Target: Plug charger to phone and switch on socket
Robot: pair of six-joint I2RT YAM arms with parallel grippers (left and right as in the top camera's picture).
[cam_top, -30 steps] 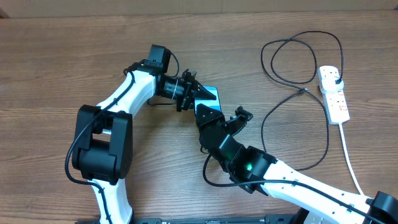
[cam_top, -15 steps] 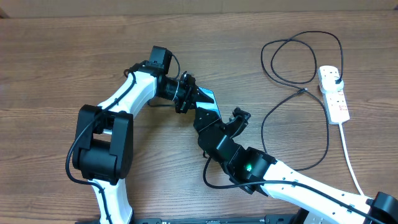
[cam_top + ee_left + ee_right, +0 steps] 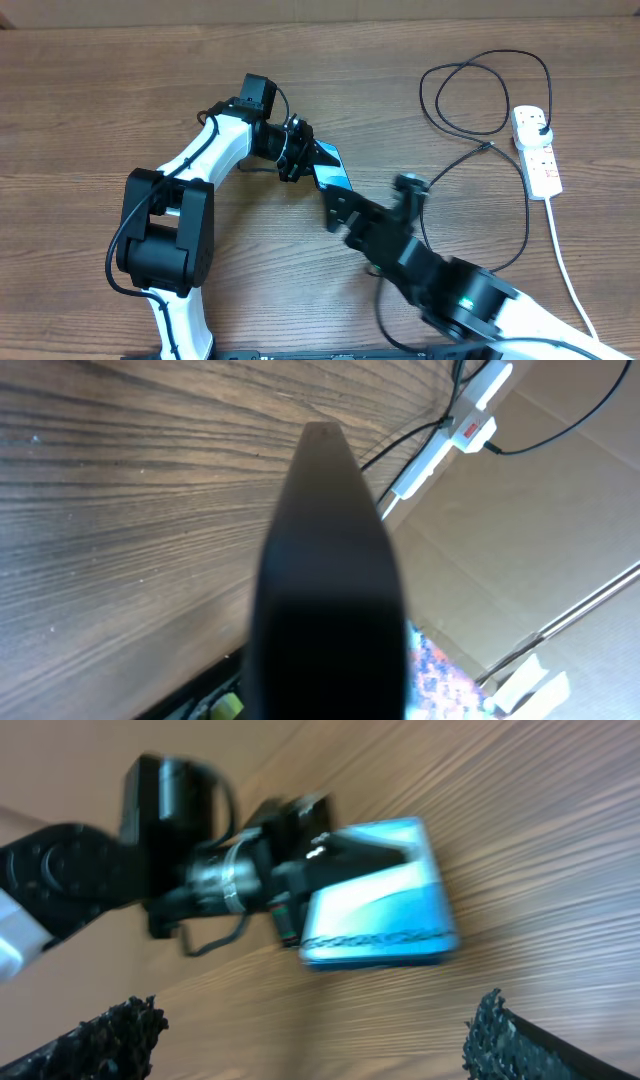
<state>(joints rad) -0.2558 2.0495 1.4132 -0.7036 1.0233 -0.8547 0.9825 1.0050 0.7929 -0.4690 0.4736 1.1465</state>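
The phone [image 3: 333,168], slim with a light blue screen, is held at its left end by my left gripper [image 3: 310,160], which is shut on it well above the wood. The right wrist view shows the phone [image 3: 378,900] tilted face-up with the left gripper's fingers [image 3: 325,845] clamped on it. My right gripper [image 3: 372,198] stands open a short way to the phone's right, nothing between its fingertips [image 3: 110,1030]. The charger [image 3: 480,95], a thin black cable, lies looped at the far right, its plug tip [image 3: 488,146] free on the table. The socket [image 3: 535,150] is a white power strip.
The socket's white cord [image 3: 560,250] runs toward the front right edge. A dark blurred shape [image 3: 330,590] fills the middle of the left wrist view and hides the jaws. Behind it show the power strip [image 3: 455,425] and a beige tiled floor.
My right gripper has opened wide and pulled back to the right, away from the phone. The left gripper keeps the phone, which has turned slightly.
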